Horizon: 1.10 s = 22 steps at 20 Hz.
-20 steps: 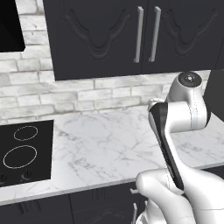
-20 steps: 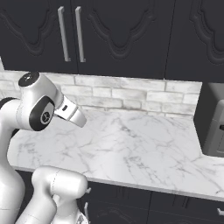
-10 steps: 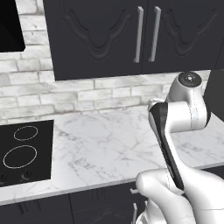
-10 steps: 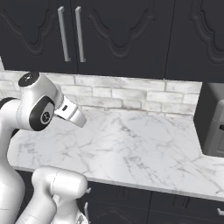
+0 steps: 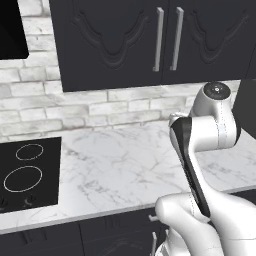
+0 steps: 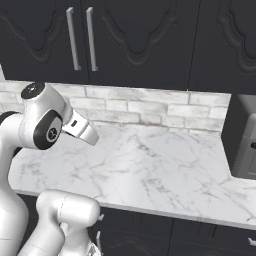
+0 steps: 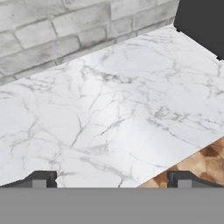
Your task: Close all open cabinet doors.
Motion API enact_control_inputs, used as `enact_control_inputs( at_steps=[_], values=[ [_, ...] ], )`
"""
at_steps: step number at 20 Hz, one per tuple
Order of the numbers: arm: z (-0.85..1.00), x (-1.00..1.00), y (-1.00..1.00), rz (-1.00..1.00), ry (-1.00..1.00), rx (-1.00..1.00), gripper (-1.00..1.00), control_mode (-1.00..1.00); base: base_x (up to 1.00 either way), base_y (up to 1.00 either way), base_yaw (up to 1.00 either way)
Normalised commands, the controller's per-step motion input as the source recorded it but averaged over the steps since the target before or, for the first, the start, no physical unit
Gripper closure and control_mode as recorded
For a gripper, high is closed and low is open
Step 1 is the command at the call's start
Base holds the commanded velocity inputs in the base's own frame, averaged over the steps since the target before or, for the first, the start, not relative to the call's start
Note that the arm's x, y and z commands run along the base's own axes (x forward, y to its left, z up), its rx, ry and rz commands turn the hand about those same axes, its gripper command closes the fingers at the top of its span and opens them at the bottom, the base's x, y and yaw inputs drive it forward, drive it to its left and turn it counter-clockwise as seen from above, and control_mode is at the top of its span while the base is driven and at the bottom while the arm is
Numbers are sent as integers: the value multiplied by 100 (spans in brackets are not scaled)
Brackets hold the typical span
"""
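Now my arm (image 5: 200, 145) is folded above the marble counter (image 7: 109, 109), gripper (image 7: 109, 179) spread wide, grasping nothing; both base views add the cabinet doors (image 5: 112, 42), flush.

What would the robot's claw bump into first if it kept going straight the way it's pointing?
Most likely the white marble counter. The open gripper looks down at its bare top, with nothing in between. The grey brick wall lies farther on, though depth is hard to judge.
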Motion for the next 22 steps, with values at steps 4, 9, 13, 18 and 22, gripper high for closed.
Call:
enact_control_inputs(
  at_steps=[4,9,13,18,22],
  values=[
    [0,0,0,0,0,0,-100,100,-59,-3,-5],
    [0,0,0,0,0,0,-100,100,-58,-5,-6],
    [0,0,0,0,0,0,-100,100,-55,-6,-16],
    [0,0,0,0,0,0,-100,100,-37,-8,-44],
    [0,0,0,0,0,0,-100,100,-31,-11,-52]
  ],
)
